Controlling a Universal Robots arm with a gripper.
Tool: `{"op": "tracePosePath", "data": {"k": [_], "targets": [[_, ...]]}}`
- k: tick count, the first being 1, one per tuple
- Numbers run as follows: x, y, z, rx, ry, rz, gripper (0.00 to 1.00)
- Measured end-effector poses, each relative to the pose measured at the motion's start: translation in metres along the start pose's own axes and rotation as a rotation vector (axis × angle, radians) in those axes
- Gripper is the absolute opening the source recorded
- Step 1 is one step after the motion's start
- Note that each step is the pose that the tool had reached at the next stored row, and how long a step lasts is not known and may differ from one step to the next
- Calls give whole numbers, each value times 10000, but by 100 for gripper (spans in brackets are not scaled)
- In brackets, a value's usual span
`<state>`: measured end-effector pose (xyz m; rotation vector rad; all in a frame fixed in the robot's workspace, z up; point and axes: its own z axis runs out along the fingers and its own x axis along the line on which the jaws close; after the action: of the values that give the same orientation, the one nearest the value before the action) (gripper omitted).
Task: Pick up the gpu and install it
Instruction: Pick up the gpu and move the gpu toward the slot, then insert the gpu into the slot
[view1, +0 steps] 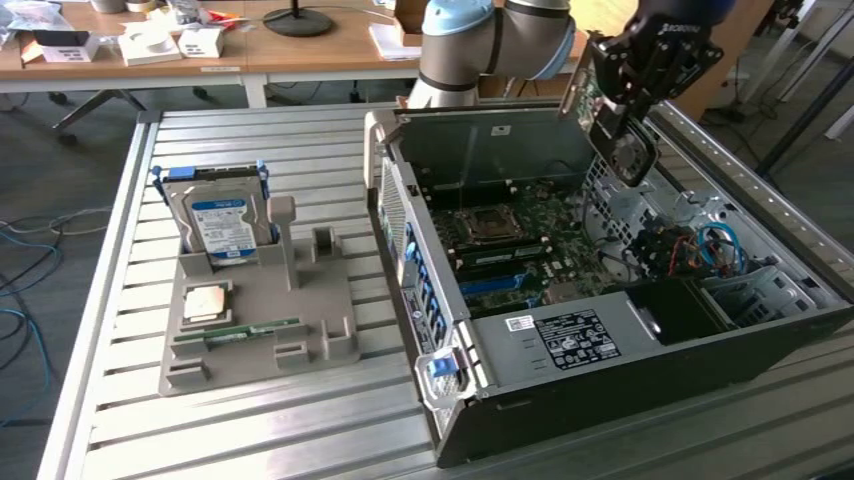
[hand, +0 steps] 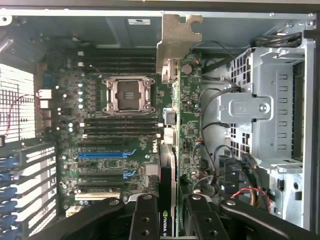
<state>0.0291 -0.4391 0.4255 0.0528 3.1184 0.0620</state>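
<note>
Claw clamped on the graphics card; we see the card held edge-on above the open computer case, over its green circuit board.

Held end out of our sight
We cannot see one end of the gpu between the fingers, cut off at the wrist view's edge.
</note>
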Motion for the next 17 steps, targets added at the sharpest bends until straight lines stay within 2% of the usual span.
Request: {"op": "tracePosePath", "data": {"k": [17], "targets": [[-20, 1, 0, 0, 0, 0, 26]]}}
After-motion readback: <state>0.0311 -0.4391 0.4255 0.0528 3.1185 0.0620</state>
